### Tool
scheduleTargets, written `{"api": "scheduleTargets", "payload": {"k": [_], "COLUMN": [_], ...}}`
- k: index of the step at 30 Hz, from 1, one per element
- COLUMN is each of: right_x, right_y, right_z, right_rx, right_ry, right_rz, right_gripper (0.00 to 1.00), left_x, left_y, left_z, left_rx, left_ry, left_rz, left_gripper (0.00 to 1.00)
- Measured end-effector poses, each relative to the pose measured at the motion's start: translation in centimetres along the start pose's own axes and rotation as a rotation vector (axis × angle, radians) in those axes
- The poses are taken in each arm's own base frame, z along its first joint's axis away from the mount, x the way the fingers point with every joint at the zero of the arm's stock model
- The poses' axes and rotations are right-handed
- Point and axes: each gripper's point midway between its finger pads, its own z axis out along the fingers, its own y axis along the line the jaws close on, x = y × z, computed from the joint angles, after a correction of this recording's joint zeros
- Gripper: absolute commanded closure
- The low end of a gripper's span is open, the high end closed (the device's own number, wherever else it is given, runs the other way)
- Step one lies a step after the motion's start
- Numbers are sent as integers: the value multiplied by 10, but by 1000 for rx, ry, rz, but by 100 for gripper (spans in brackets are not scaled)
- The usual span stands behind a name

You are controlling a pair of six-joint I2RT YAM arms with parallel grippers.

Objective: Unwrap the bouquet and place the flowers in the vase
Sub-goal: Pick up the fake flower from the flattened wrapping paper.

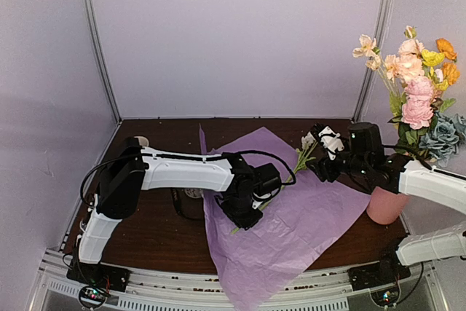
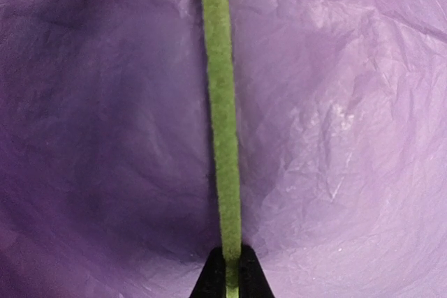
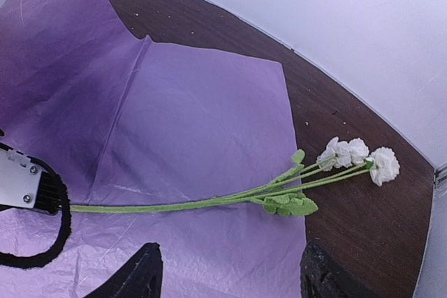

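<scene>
Stem of the white flower spray [image 3: 209, 202] is pinched in the left tool [image 2: 225, 280], lying on the tissue paper [image 1: 306, 216], blooms toward the vase [image 1: 383, 207] side; right tool [image 3: 227, 277] hangs wide, nearer those blooms.

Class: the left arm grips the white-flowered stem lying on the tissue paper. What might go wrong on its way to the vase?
1. The left gripper holds the stem at its bare end, far from the white blooms; lifted, the stem may sag or swivel in the jaws.
2. The loose tissue paper under it might catch and drag along.
3. The vase is already crowded with flowers, and the right gripper hovers open nearby; they may collide.
</scene>
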Motion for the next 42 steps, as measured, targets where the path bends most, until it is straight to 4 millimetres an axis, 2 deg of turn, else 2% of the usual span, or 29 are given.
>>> {"api": "scheduleTargets", "payload": {"k": [1,13,19,26,35,38,42], "right_x": [1,1,0,1,4,-5,-39], "right_y": [0,1,3,4,12,13,21], "right_z": [1,1,1,1,6,6,6], "right_rx": [-2,-8,-16,-23,-69,-88,-180], "right_ry": [3,2,0,2,23,27,7], "right_rz": [0,0,0,2,71,140,256], "right_gripper": [32,32,32,31,29,30,33], "left_x": [0,1,7,-8,-28,-40,-55], "left_y": [0,1,5,9,14,16,20], "left_z": [0,-1,-10,-33,-43,-49,-66], "left_rx": [0,0,47,143,282,311,337], "left_ry": [0,-1,-27,-132,-267,-314,-386], "left_rz": [0,-8,-60,-133,-253,-278,-299], "left_gripper": [100,100,100,100,100,100,100]}}
